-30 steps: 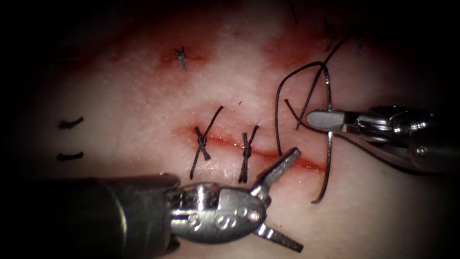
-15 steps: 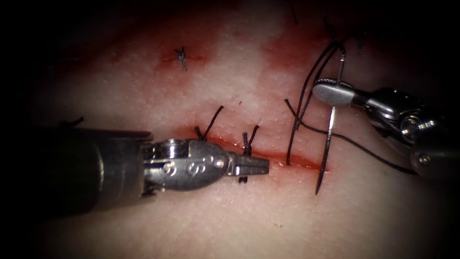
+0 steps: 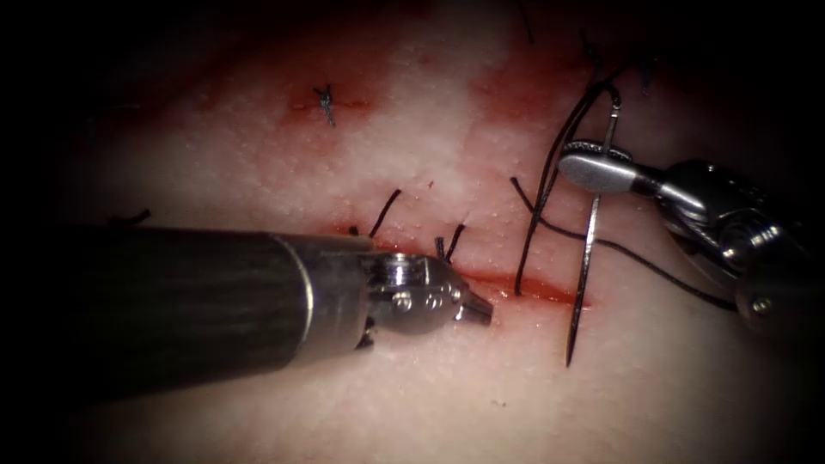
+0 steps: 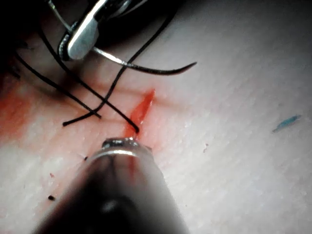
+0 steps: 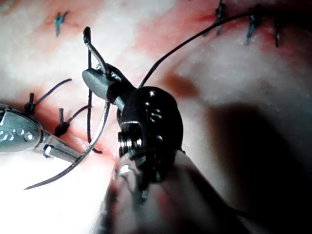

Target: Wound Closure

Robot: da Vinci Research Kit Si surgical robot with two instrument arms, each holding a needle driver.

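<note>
Right pincer: clamped on the curved needle near its thread end, well up the curve.
Needle: hangs across the right end of the cut; point free just below the cut, not in the tissue.
Thread: runs from the needle's end in slack loops just left of the right pincer, one strand going down to the cut, another trailing off under the right tool.
Left pincer: jaws together, holding nothing; tip at the cut just right of the two tied stitches, close to the needle's lower curve.
Red fluid: pooled along the open stretch of the cut.
Risks, as judged:
- With the hold so far from the point, the needle may swivel in the jaws if its tip meets firm tissue.
- Slack loops may catch on either tool and snag.
- The left tip sits near enough to the stitches to drag a knot.
</note>
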